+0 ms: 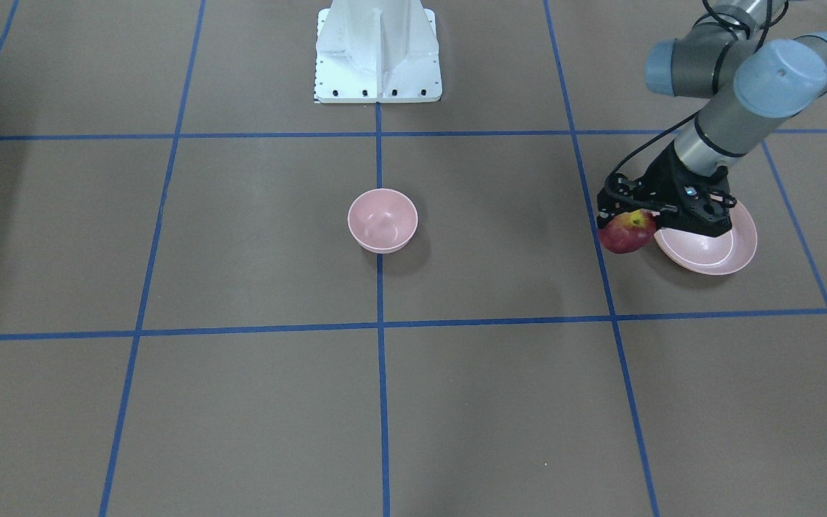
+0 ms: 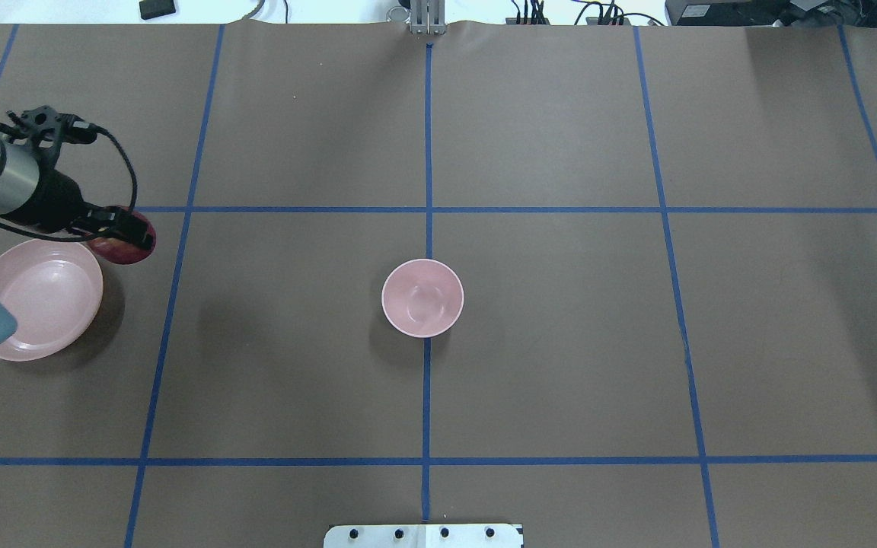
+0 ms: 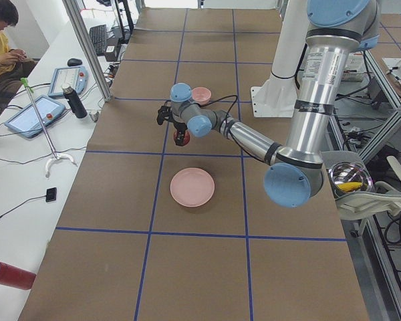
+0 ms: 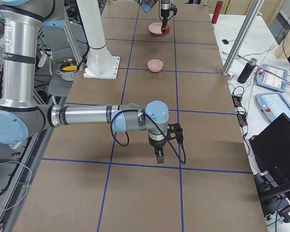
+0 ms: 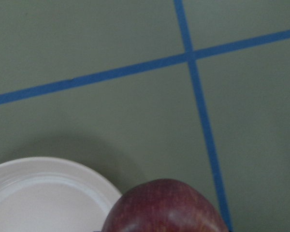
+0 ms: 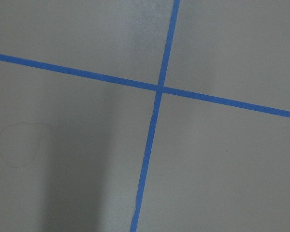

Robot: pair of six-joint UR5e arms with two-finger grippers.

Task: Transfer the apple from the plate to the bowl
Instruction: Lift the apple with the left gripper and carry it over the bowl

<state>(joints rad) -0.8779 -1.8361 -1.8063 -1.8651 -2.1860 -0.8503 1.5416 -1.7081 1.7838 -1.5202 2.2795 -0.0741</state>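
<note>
Gripping the apple [image 1: 627, 235], left pincer [image 1: 629, 221] hangs beside plate [image 1: 738, 253].

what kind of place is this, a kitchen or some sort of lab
Probably a robotics lab cell, not a kitchen: the table is gridded with blue tape, the left arm's tool holds an apple, and a teach pendant lies on the side bench.

The worktop [image 1: 492, 237] is covered in a matt brown paper-like sheet, ruled with smooth blue tape lines [image 1: 383, 402]. The small deep pale pink bowl [image 1: 382, 220] and the wide shallow pale pink plate [image 1: 708, 255] look like smooth plastic with a soft sheen. The dark red round apple [image 1: 625, 235] has waxy, faintly streaked skin. Above the plate, the left arm [image 1: 728, 120] shows satin grey metal and blue-grey plastic caps.
</note>
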